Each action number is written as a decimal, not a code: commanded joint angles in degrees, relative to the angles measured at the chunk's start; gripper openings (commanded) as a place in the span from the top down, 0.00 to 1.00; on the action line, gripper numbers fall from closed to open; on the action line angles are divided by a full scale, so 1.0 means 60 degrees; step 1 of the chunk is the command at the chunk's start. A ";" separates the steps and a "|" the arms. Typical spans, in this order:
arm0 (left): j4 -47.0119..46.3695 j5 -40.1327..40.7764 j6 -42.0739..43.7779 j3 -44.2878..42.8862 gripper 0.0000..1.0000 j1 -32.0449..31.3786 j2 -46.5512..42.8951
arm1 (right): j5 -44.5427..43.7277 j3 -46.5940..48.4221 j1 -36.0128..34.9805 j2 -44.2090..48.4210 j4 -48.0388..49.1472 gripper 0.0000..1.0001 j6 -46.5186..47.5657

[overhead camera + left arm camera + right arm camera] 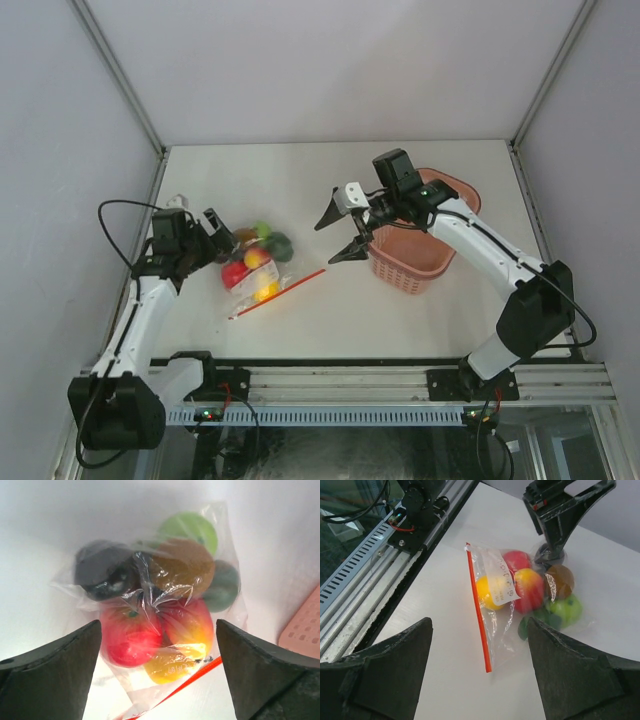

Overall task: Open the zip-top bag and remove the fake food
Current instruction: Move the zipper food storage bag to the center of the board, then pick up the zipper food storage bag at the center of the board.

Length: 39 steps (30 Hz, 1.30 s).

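A pink basket (405, 268) stands on the white table (280, 185).

Bright, even, diffuse light fills the top view. The white surface (330, 300) shows only faint, soft shadows beside the arms and the pink basket (410, 262). The left wrist view is overexposed: the surface bleaches to blank white, the zip-top bag (150, 605) carries crinkly glare streaks, and the fake food (130, 637) looks soft, the blackish piece most blurred. The fingers (55, 675) of the left gripper (157, 622) are dark, nearly without detail. The right wrist view is sharper on the bag, whose label glares. The right gripper (479, 620) looms dim, and the metal rail (365, 575) lies in duller light.
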<state>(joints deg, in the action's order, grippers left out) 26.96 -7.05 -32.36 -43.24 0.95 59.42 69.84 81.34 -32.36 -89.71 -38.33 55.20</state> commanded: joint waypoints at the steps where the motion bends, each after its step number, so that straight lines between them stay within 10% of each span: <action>1: 0.0510 0.1004 0.2156 -0.1208 0.00 -0.0037 -0.0848 | 0.0681 0.0301 0.0129 0.0103 0.0225 0.24 0.0222; 18: -0.3587 -0.0353 0.9646 -0.2538 0.00 0.0078 0.1946 | 0.0100 0.1025 0.0572 0.0022 0.0526 0.24 -0.0931; 39: -0.3348 0.2923 0.9190 -0.3047 0.01 0.1413 0.3232 | -0.0699 0.1005 0.0475 0.0186 0.0894 0.23 -0.1465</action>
<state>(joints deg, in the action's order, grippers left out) 7.84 3.14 25.56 -59.33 7.46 81.93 65.87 86.19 -29.28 -89.84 -35.31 47.55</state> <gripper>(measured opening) 0.993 0.771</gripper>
